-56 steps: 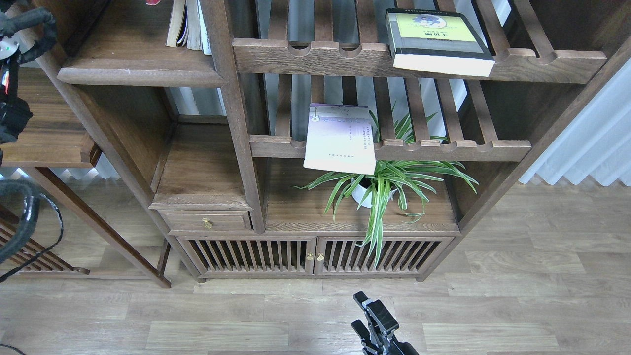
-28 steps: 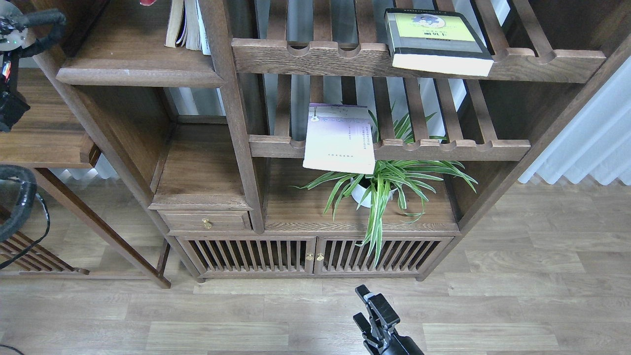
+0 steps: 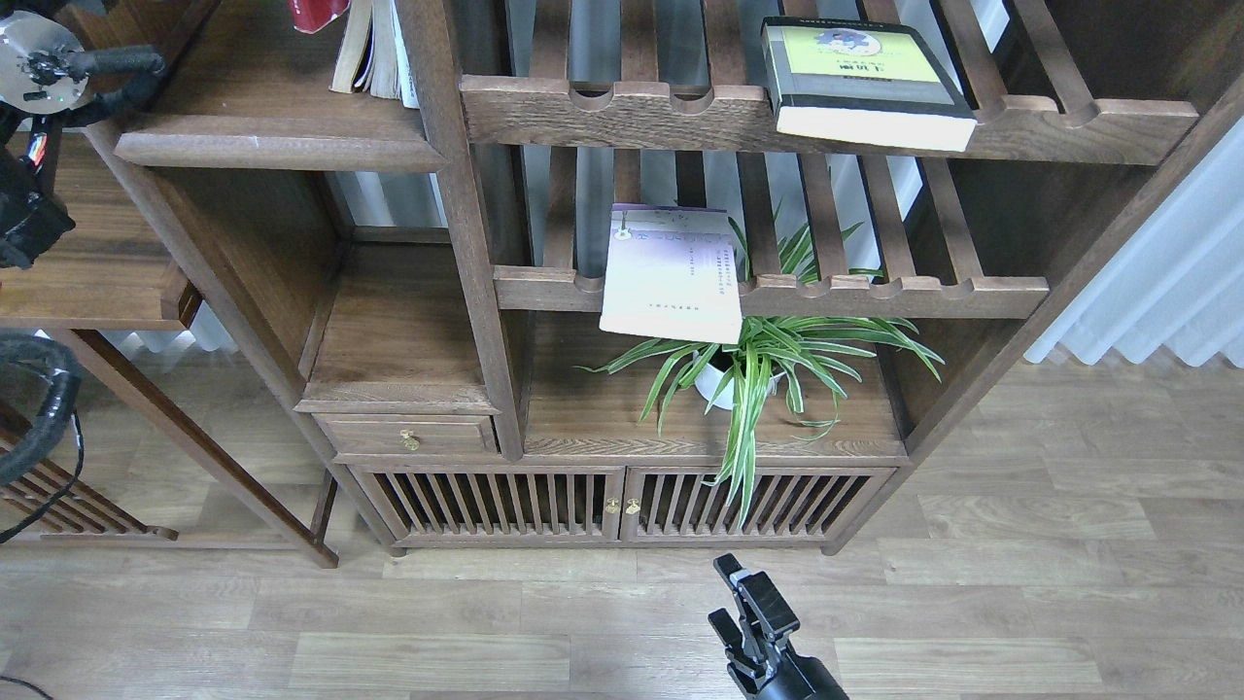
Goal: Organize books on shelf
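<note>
The red book [image 3: 313, 12] shows only as a corner at the top edge, above the solid dark-brown shelf [image 3: 262, 136] and left of the worn cream-paged books [image 3: 374, 49]. What holds it is cut off. The pale lavender-white book [image 3: 671, 272] lies flat on the lower slatted rack, overhanging its front rail. The thick yellow-green book [image 3: 860, 78] lies flat on the upper slatted rack. My left arm [image 3: 39, 68] rises along the left edge; its gripper is out of view. My right gripper [image 3: 748, 612] is low over the floor, open and empty.
A spider plant in a white pot [image 3: 753, 360] stands under the lavender book. A small drawer [image 3: 408, 437] and slatted cabinet doors [image 3: 622, 501] sit below. A side table [image 3: 87, 282] is at the left. White curtains [image 3: 1166, 292] hang at the right.
The red book's corner has come further into view at the top edge. My left arm has shifted right. My right gripper has drifted slightly right and higher.
</note>
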